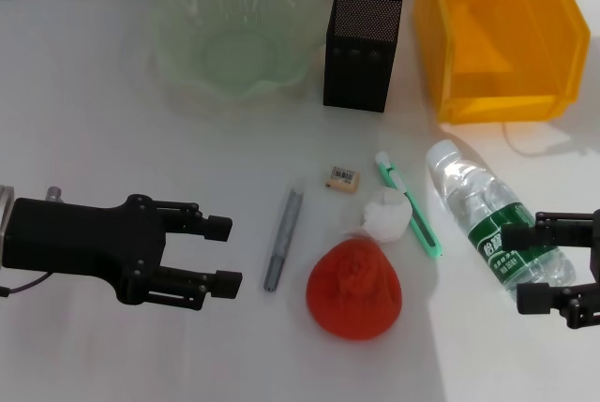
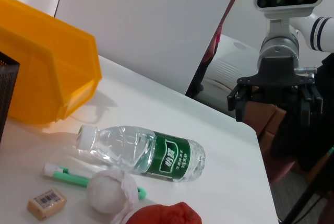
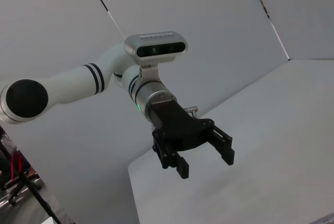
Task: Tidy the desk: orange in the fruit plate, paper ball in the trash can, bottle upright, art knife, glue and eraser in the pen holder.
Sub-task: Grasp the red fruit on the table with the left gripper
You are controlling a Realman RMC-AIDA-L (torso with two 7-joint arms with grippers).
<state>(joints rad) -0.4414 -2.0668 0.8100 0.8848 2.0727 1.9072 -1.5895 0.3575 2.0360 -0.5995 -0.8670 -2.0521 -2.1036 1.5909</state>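
The orange (image 1: 354,290) sits near the front of the desk (image 1: 112,140). Behind it lie the paper ball (image 1: 384,215), the green art knife (image 1: 412,210), the grey glue (image 1: 282,238) and the eraser (image 1: 343,178). To their right the bottle (image 1: 487,219) lies on its side, cap pointing away. At the back stand the fruit plate (image 1: 187,18), pen holder (image 1: 361,51) and trash can (image 1: 506,107). My left gripper (image 1: 225,254) hovers open left of the glue. My right gripper (image 1: 521,268) hangs open by the bottle's base, holding nothing; the left wrist view shows that gripper (image 2: 271,104) past the desk edge.
The desk's right edge (image 2: 261,145) runs close to the bottle (image 2: 151,153). Bare tabletop lies in front of the fruit plate and around the left arm. A wall rises just behind the containers.
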